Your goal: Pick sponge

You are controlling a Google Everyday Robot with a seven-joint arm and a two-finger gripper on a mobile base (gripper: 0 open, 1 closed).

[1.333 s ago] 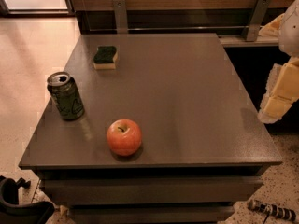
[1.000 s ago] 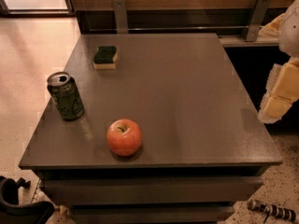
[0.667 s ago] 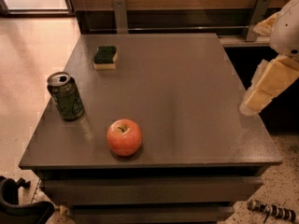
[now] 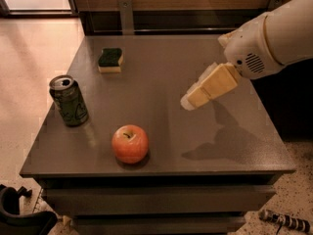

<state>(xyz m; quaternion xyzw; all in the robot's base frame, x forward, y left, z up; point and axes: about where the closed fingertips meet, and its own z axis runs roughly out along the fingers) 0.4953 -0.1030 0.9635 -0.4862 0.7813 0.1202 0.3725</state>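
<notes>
gripper [image 4: 188,102] over table [image 4: 161,58] right | sponge [image 4: 110,60] far-left, apart | can [image 4: 69,102] upright

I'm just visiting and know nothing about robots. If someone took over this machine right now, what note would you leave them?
Gripper: hovers over the right half of the table, touching none of the objects, well short of the sponge.
Sponge: lies green side up near the table's far left corner, untouched.
Also there: green can at the left edge, apple near the front.
Done: nothing picked yet.
Left: reach across to the sponge, grip it, lift it.
</notes>
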